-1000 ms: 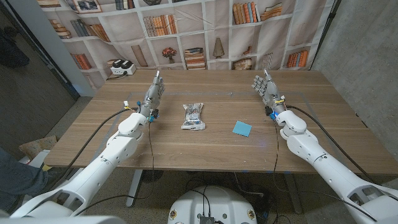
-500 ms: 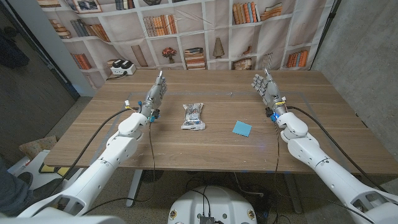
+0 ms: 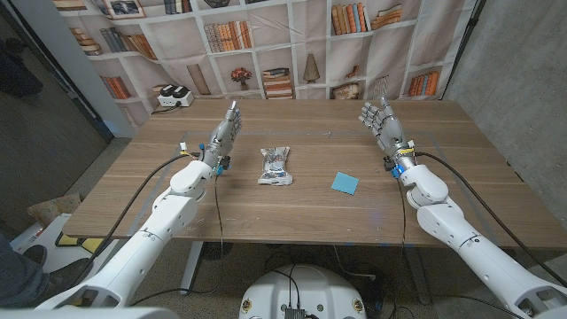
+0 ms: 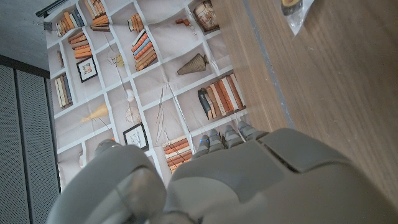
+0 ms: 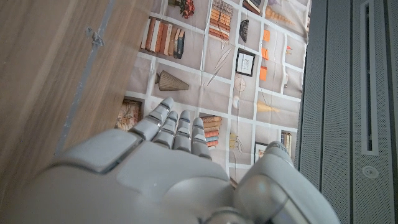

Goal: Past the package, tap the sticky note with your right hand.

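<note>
A: Right hand [image 3: 379,123], fingers spread and holding nothing, stands raised over the far right of the wooden table [image 3: 310,213]. Over the last second you have shifted its forearm slightly outward and the hand a little farther back; the fingers look just as released as before.

B: And the target?

A: Blue sticky note [image 3: 345,182] lies flat on the table, nearer the robot than your right hand and to its inner side, well apart from it. The clear snack package [image 3: 275,166] lies to the note's left, near the table's middle, unmoved. Judged from this, the tap has not begun: the small drift carries you no closer to the note, so the reach down and inward is all ahead of you.

B: Left hand?

A: Left hand [image 3: 224,133] is likewise released, fingers extended, standing on edge at the far left; it has shifted slightly to the right and up.

B: What can you not read?

A: Package contents are too small to make out. In the left wrist view only a corner of the package [image 4: 295,11] is in frame, cut off at the edge. Whether the note's near corner lifts off the wood cannot be told.
</note>
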You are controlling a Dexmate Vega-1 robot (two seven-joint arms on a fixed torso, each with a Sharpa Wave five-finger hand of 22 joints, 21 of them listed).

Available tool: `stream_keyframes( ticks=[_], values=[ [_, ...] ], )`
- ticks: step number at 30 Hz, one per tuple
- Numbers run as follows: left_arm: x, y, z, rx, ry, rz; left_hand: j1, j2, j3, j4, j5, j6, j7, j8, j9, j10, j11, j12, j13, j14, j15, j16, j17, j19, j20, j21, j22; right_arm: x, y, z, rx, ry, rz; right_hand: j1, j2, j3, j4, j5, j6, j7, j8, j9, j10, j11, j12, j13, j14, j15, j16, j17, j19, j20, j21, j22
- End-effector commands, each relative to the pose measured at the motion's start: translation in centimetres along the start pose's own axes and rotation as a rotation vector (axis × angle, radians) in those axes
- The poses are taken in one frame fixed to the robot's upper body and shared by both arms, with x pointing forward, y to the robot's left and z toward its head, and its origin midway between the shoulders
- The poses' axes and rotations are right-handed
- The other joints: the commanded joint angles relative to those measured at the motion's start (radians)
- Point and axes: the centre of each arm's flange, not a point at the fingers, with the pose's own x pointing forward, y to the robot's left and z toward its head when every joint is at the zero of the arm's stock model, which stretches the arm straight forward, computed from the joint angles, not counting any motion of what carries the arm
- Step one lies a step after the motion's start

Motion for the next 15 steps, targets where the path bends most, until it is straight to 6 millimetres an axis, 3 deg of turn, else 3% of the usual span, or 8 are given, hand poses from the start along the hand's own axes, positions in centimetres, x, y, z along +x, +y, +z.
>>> stream_keyframes(
  ticks=[1, 15],
  values=[
    [-1.6, -0.6, 0.7, -0.004, 0.001, 0.020, 0.010, 0.006, -0.001, -0.005, 0.010, 0.010, 0.002, 0.008, 0.001, 0.007, 0.002, 0.004, 0.005, 0.011, 0.003, 0.009, 0.004, 0.005, -0.004, 0.006, 0.003, -1.7, 0.6, 1.7, -0.070, -0.056, 0.077, 0.008, 0.001, -0.002, -0.008, -0.002, 0.016, -0.006, 0.008, 0.001, 0.020, 0.001, 0.008, 0.003, 0.010, -0.004, 0.004, 0.003, 0.009, -0.024, 0.007, 0.003],
    [-2.6, -0.9, 2.1, 0.013, -0.014, 0.017, 0.018, 0.010, -0.003, -0.008, 0.009, 0.021, 0.003, 0.006, 0.001, 0.016, 0.000, 0.001, 0.005, 0.017, 0.004, 0.006, 0.004, 0.002, 0.000, 0.000, 0.003, -3.0, 3.1, 2.5, -0.163, -0.076, 0.085, 0.009, 0.000, -0.005, -0.011, 0.000, 0.041, -0.023, 0.013, 0.002, 0.039, -0.006, 0.013, 0.004, 0.018, -0.014, 0.003, 0.003, 0.019, -0.030, 0.008, 0.003]
  ],
)
